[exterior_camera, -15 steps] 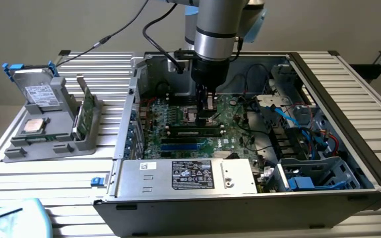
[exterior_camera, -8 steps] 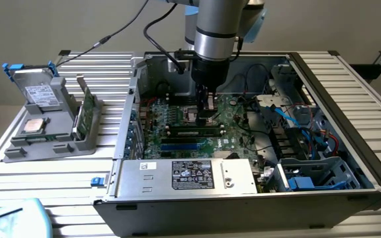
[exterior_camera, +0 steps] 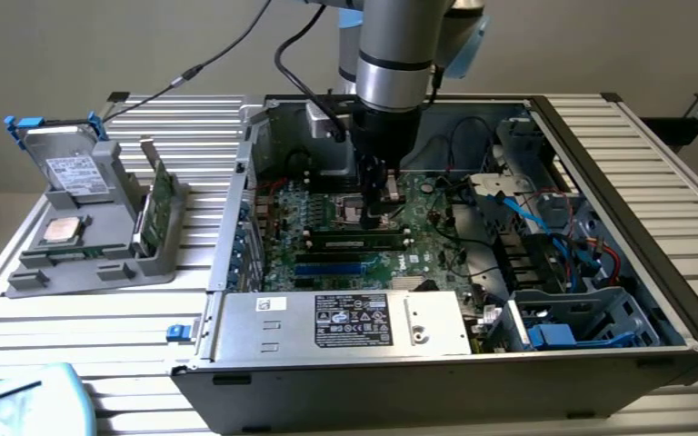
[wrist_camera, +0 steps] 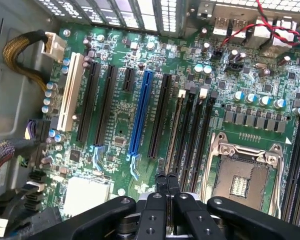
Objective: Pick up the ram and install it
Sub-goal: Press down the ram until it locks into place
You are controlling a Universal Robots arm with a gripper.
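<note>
From the wrist camera I am seeing the gripper (wrist_camera: 167,185) with its fingertips nearly together, holding nothing, hanging over the motherboard (wrist_camera: 140,125) just beside the memory slots (wrist_camera: 190,130). In the exterior view the gripper (exterior_camera: 380,213) is reaching into the open computer case (exterior_camera: 640,227), directly above the ram (exterior_camera: 352,241) lying seated in its slot. The power supply (exterior_camera: 343,322) is wearing a white label I cannot read. Farther off on the desk (exterior_camera: 70,318), a grey holder (exterior_camera: 94,254) is carrying a drive (exterior_camera: 76,173) and a processor (exterior_camera: 61,229).

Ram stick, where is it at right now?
In the exterior view the ram sits in a slot on the motherboard inside the open computer case, just beneath the hand.
</note>
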